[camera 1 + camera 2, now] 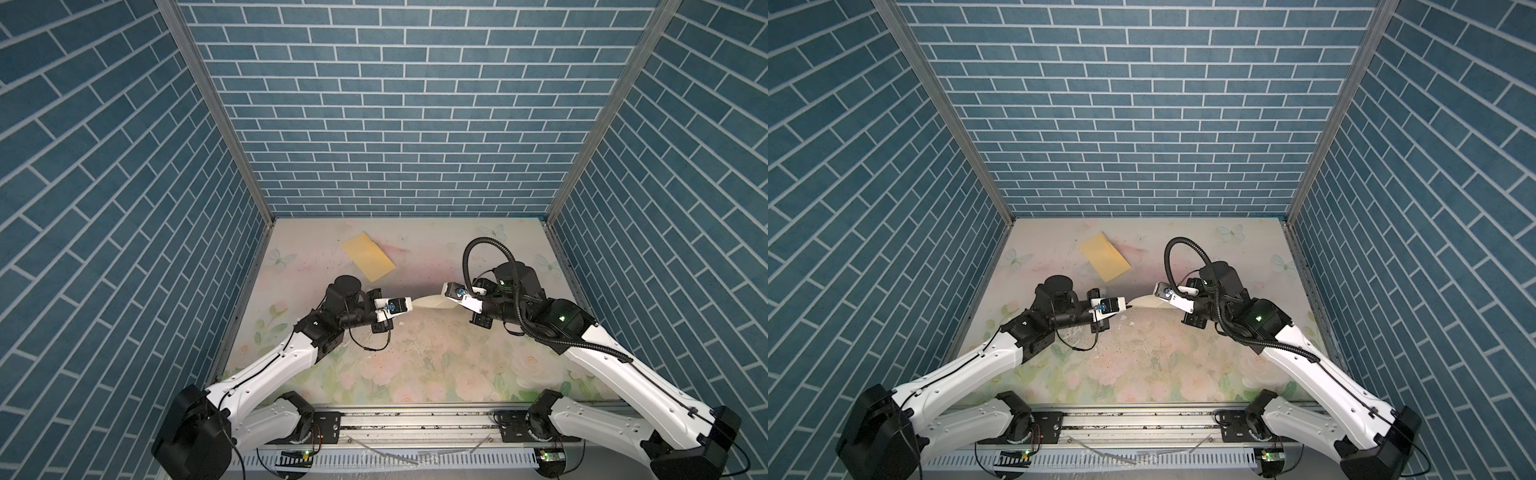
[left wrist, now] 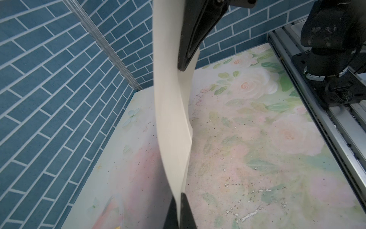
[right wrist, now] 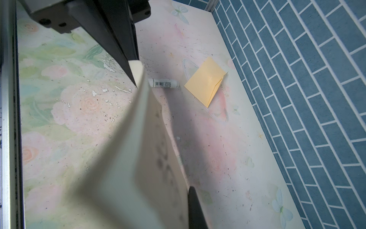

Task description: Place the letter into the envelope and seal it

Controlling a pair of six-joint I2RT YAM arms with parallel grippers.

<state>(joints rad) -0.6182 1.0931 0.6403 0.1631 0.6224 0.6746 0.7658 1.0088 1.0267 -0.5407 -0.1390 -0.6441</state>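
The left gripper [image 1: 409, 304] and right gripper [image 1: 445, 289] each clamp one end of the letter [image 1: 428, 301]. It hangs well apart from the envelope [image 1: 369, 257].

Blue brick walls [image 1: 395, 104], floral tabletop [image 1: 415, 353]

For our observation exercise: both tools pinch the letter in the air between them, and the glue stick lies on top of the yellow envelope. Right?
Not quite. The glue stick lies on the table beside the envelope, apart from it; the right wrist view shows this. The left tool and right tool do pinch the letter between them.
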